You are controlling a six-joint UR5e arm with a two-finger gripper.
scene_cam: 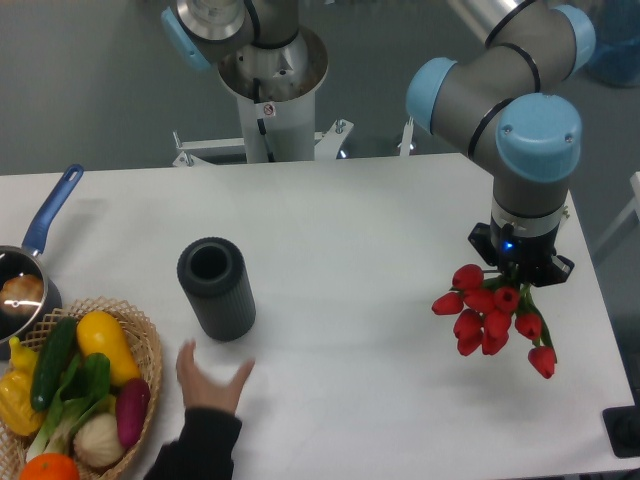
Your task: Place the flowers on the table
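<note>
No writing can be read; only a small red-and-white sticker (267, 108) marks the arm's base. The fingers (520, 283) hold the flowers (489, 314) by their stems, over the table (380, 210) at four o'clock. A dark cylinder (216, 288) stands centre-left, a person's hand (208, 376) just below it, a vegetable basket (140, 340) and pan (30, 270) at eight o'clock.

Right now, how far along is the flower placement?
Done: the tool has the flowers by the stems, away from the black vase. In hand: the bunch hangs buds-down above the right side of the table. Left: lower it, lay it down, release.
</note>
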